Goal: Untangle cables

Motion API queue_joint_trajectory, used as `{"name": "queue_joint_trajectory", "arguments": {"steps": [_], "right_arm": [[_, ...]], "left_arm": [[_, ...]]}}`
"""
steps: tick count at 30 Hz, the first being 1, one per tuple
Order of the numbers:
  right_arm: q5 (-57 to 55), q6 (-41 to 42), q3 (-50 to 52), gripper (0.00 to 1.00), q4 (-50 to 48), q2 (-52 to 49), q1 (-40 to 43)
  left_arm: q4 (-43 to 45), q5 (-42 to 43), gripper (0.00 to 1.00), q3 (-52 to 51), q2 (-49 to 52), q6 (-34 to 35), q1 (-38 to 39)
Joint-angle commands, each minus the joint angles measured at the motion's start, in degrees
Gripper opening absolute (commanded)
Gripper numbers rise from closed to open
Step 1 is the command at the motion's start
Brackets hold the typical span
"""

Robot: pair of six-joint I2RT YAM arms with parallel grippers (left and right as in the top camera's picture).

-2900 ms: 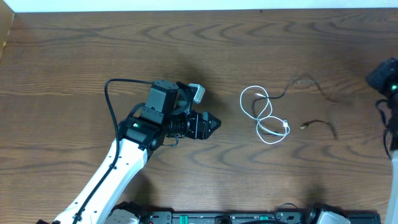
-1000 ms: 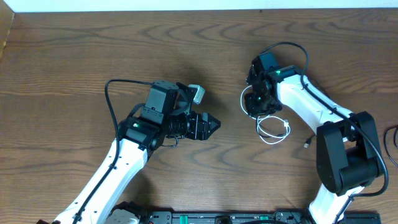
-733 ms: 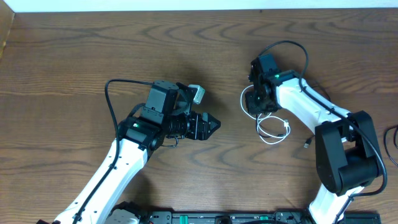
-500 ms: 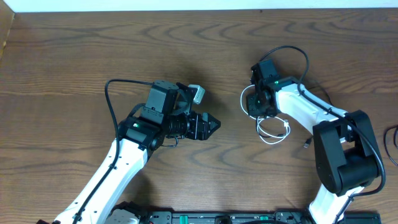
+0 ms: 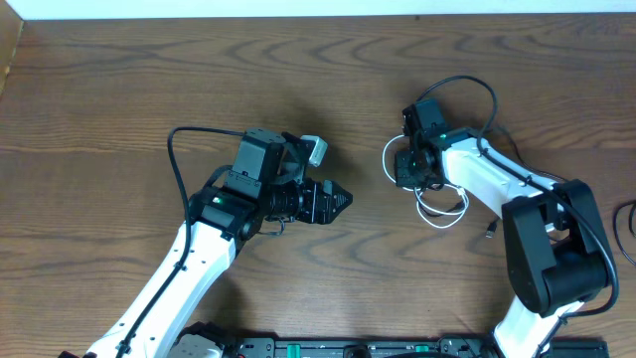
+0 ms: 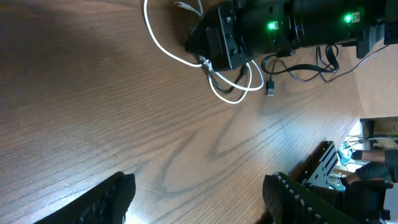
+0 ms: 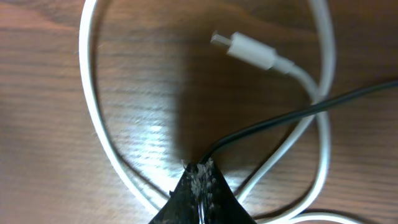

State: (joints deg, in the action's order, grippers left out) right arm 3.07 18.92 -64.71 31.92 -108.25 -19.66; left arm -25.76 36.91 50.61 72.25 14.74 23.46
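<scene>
The white cable (image 5: 443,218) lies in loops right of the table's middle, with its plug (image 7: 246,51) inside one loop. The thin black cable (image 7: 292,118) crosses over the white one (image 7: 93,124). My right gripper (image 5: 407,169) points down among the loops, and the right wrist view shows it (image 7: 200,167) shut on the black cable, which leaves the closed tips to the right. The black cable's plug (image 5: 490,231) lies further right. My left gripper (image 5: 343,199) hangs open and empty over bare wood, a short way left of the cables; its view shows the white cable (image 6: 163,46) and black cable (image 6: 292,67).
The wooden table (image 5: 119,89) runs to a pale wall strip at the back. A thick black arm cable (image 5: 467,85) arcs above the right arm. A black rail (image 5: 397,348) runs along the front edge.
The right gripper has closed on the black cable after moving a long way down and to the left; the white loops have been nudged. The left arm has not moved.
</scene>
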Motion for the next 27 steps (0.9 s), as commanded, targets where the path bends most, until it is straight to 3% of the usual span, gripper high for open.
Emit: {"name": "queue_joint_trajectory", "arguments": {"steps": [1,6,10,17,23,27], "right_arm": [[6.6,1.8,0.0,0.01,-0.5,5.6,2.5],[16.3,4.3,-0.1,0.01,-5.6,15.1,8.0],[16.5,5.9,-0.1,0.01,-6.9,22.6,13.7],[9.8,3.0,-0.1,0.01,-3.0,29.2,23.3],[-4.7,1.2,-0.1,0.01,5.6,29.6,32.2],[-8.4,1.3,-0.1,0.01,10.3,29.6,38.1]], "left_arm": [[-0.4,-0.5,0.70,0.9,0.4,-0.8,0.1],[-0.4,-0.5,0.71,0.9,0.4,-0.8,0.1],[-0.4,-0.5,0.70,0.9,0.4,-0.8,0.1],[-0.4,-0.5,0.70,0.9,0.4,-0.8,0.1],[-0.4,-0.5,0.71,0.9,0.4,-0.8,0.1],[-0.4,-0.5,0.70,0.9,0.4,-0.8,0.1]]}}
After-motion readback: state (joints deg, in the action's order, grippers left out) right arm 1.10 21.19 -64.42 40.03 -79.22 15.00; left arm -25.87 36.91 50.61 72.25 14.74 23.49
